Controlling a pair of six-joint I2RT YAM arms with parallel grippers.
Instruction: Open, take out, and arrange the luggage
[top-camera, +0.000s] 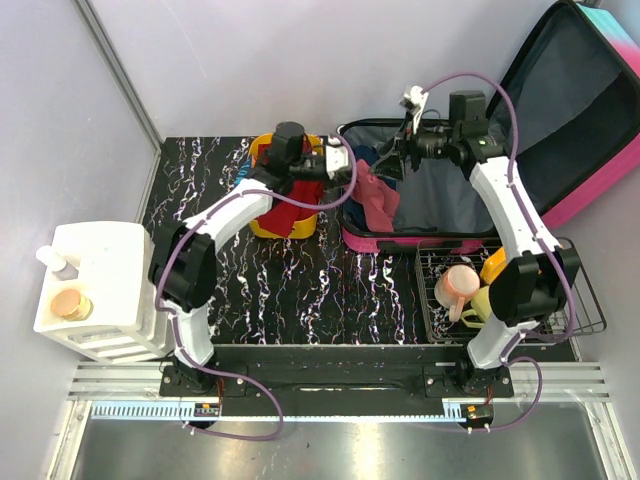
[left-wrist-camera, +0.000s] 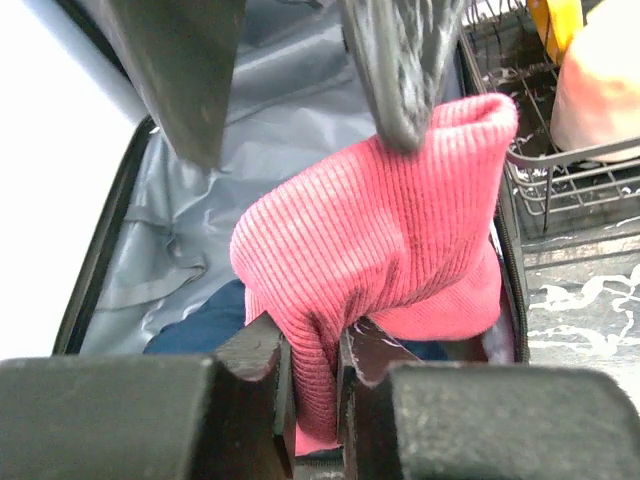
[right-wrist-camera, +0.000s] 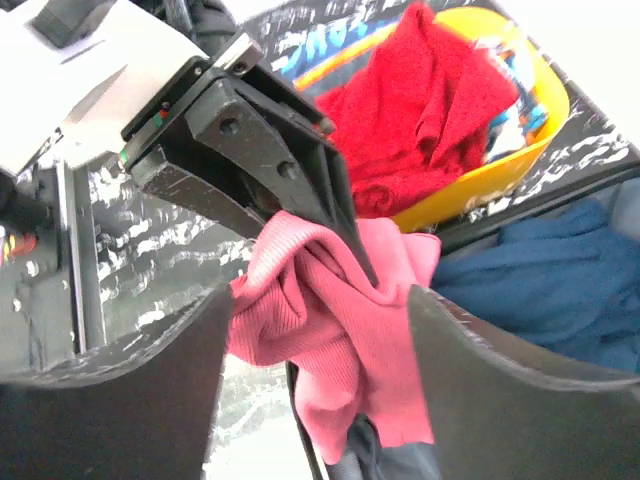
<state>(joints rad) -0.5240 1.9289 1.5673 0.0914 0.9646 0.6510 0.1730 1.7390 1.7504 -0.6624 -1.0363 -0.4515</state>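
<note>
Pink ribbed knit (left-wrist-camera: 380, 230) is pinched in our left jaws over the luggage (top-camera: 420, 243), which lies open at the bench's (top-camera: 300, 290) far right with its lid tipped back. Our right jaws stand wide around the same cloth, gripping nothing. If they close off-centre, we risk tugging it loose or dragging the blue clothing (right-wrist-camera: 550, 270) out. A yellow bin (right-wrist-camera: 530, 140) holds red cloth (right-wrist-camera: 420, 130); a wire rack (top-camera: 590, 322) holds a pink cup (top-camera: 458, 285).

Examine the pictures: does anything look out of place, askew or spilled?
The pink ribbed garment hangs bunched at the left end of the open luggage, pinched in the left tool, neither packed nor laid out. Nothing looks spilled or damaged.
</note>
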